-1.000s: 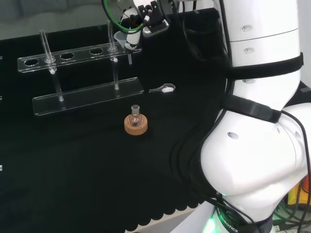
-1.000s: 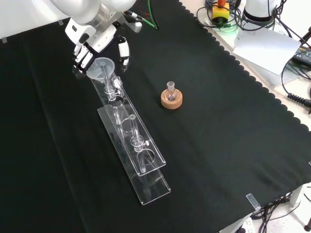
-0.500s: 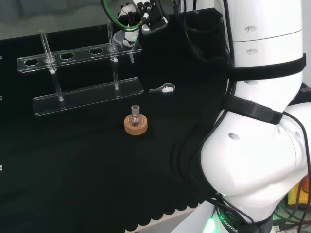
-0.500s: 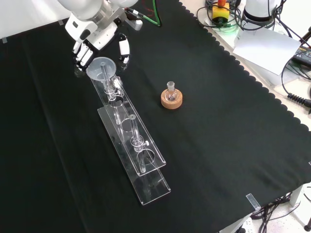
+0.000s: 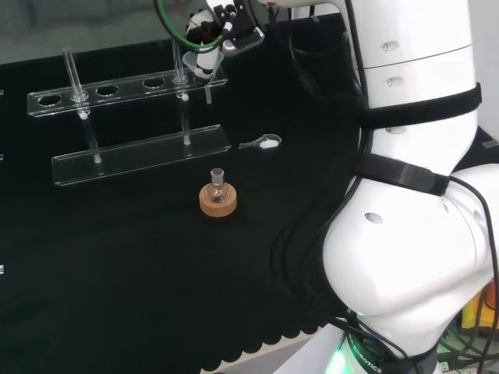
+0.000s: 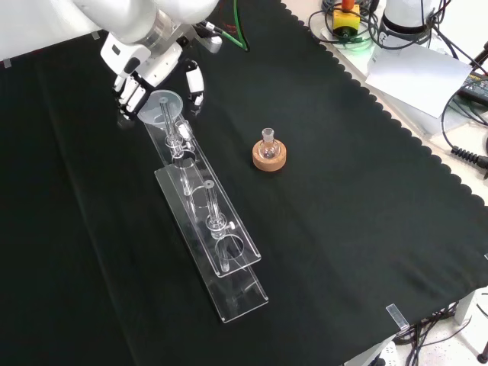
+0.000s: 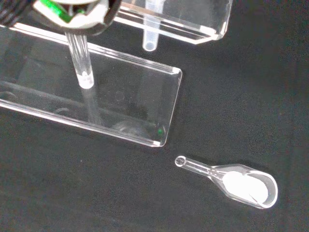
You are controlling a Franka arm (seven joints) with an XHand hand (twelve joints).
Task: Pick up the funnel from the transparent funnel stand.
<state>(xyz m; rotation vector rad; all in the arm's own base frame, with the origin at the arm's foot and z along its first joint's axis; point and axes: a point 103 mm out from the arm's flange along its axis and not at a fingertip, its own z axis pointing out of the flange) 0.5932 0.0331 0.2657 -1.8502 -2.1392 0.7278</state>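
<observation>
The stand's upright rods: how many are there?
2. In the head view, one rod rises near the left end of the stand; the other rod rises toward the right end, beside the funnel.

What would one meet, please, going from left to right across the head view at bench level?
Clear acrylic funnel stand → small glass flask on a cork ring → clear plastic scoop holding white powder → the arm's white links.
</observation>
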